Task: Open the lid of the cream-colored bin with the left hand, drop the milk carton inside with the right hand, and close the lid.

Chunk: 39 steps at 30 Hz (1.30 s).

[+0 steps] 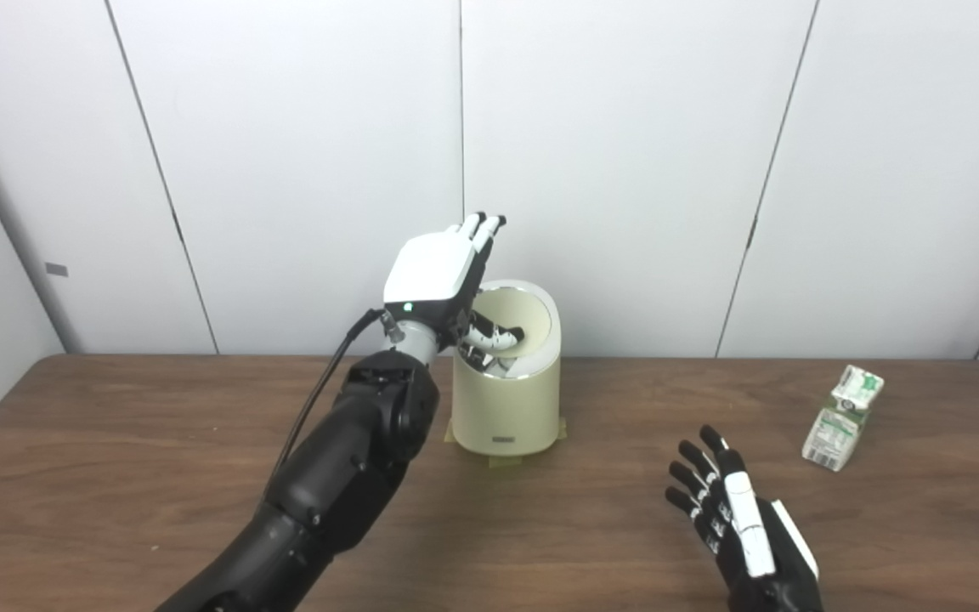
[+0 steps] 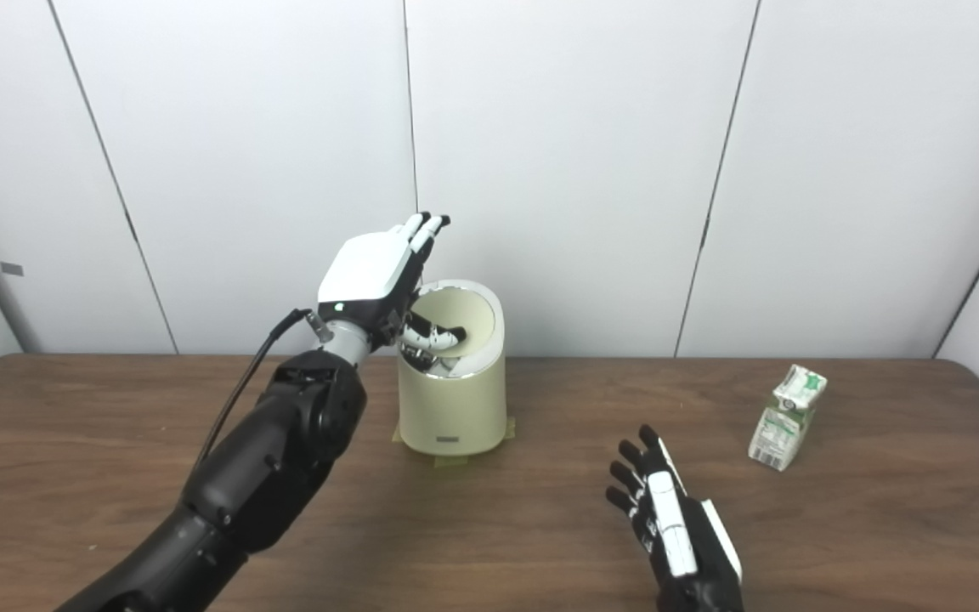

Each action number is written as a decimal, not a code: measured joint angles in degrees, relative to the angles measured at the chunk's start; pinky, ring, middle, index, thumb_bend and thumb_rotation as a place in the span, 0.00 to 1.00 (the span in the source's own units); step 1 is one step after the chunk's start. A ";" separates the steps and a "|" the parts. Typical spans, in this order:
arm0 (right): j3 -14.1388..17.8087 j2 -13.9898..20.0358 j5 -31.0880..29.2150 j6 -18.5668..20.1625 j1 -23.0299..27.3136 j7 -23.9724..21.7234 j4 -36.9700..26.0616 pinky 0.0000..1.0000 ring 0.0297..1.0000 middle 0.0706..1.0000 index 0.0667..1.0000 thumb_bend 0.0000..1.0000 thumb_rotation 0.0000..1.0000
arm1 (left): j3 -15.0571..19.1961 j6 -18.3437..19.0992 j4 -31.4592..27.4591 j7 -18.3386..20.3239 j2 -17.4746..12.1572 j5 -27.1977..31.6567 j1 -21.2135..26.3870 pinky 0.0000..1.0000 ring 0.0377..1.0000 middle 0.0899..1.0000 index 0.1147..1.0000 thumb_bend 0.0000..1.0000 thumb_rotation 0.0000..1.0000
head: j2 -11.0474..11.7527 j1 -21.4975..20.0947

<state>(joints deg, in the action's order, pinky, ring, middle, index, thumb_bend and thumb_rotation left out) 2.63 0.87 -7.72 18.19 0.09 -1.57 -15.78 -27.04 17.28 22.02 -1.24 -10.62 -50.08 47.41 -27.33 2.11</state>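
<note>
The cream-colored bin (image 1: 506, 408) stands at the back middle of the wooden table (image 1: 158, 442). Its lid (image 1: 534, 316) is still shut, outer face toward me. My left hand (image 1: 438, 276) is at the lid's left edge: the thumb lies across the outer face and the straight fingers (image 1: 481, 225) point up and away, so it does not hold the lid up yet. The green-and-white milk carton (image 1: 842, 416) stands far right, untouched. My right hand (image 1: 736, 518) hovers low near the front, fingers spread and empty, well left of the carton.
White wall panels close off the back just behind the bin. Tape patches mark the bin's base (image 1: 502, 461). The table's right edge curves away past the carton.
</note>
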 measured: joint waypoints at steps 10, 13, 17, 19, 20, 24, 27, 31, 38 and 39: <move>0.02 0.05 -0.51 -0.51 0.00 -0.42 0.02 0.88 0.92 0.94 0.99 0.70 0.89 | -0.45 -0.14 0.30 1.22 -0.19 -1.52 0.09 0.86 0.92 0.96 0.94 0.98 0.00 | 0.18 0.09; 0.03 0.03 -0.59 -0.51 0.00 -0.42 0.03 0.89 0.93 0.95 1.00 0.69 0.90 | -0.48 -0.25 1.12 1.00 -0.19 -1.72 0.31 0.86 0.92 0.96 0.94 0.98 0.00 | 0.18 0.09; 0.00 0.04 -0.68 -0.56 0.02 -0.52 0.10 0.89 0.93 0.94 1.00 0.69 0.90 | -0.03 -0.46 1.62 0.99 -0.16 -1.48 0.71 0.86 0.91 0.96 0.95 0.94 0.00 | 0.26 0.09; 0.02 0.05 -0.67 -0.60 0.04 -0.52 0.34 0.89 0.92 0.94 1.00 0.69 0.90 | 1.47 -0.43 1.60 0.98 0.29 -0.31 0.64 0.85 0.90 0.96 0.94 0.91 0.00 | 0.35 0.09; 0.01 0.04 -0.66 -0.60 0.06 -0.52 0.47 0.89 0.93 0.94 1.00 0.69 0.91 | 2.43 -0.49 1.53 0.79 0.60 0.78 0.56 0.85 0.89 0.94 0.93 0.88 0.00 | 0.35 0.09; -0.03 0.08 -0.60 -0.61 0.25 -0.52 0.65 0.88 0.92 0.94 0.99 0.69 0.91 | 9.85 -2.76 -0.12 -2.47 2.99 7.69 -1.33 0.73 0.85 0.90 0.91 0.71 0.10 | 0.44 -0.17; 0.03 0.11 -0.53 -0.61 0.52 -0.50 0.73 0.87 0.91 0.93 0.98 0.69 0.91 | 15.52 -4.62 -3.21 -5.48 5.24 13.62 -3.81 0.64 0.78 0.86 0.92 0.62 0.26 | 0.61 0.26; 0.16 0.19 -0.74 -0.61 0.83 -0.58 0.77 0.88 0.93 0.95 0.99 0.65 0.95 | 19.43 -4.65 -9.03 -6.47 7.22 18.47 -6.48 0.65 0.77 0.83 0.88 0.56 0.25 | 0.62 0.62; 0.87 1.02 -0.98 -0.78 1.58 -0.73 1.94 0.80 0.91 0.93 0.95 0.67 0.92 | 21.11 -4.54 -20.19 -5.66 8.66 22.86 -12.49 0.64 0.74 0.82 0.83 0.52 0.17 | 0.44 -1.05; 1.02 1.16 -0.98 -0.84 1.60 -0.73 1.94 0.80 0.91 0.93 0.95 0.64 0.89 | 21.16 -4.28 -20.97 -5.46 8.81 23.17 -13.84 0.62 0.73 0.81 0.82 0.51 0.22 | 0.35 -1.32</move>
<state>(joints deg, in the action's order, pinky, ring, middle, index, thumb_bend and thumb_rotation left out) 3.64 2.02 -8.70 17.35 1.69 -2.30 -13.84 -5.88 13.00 1.05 -6.70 -1.81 -26.91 33.58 -26.98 0.79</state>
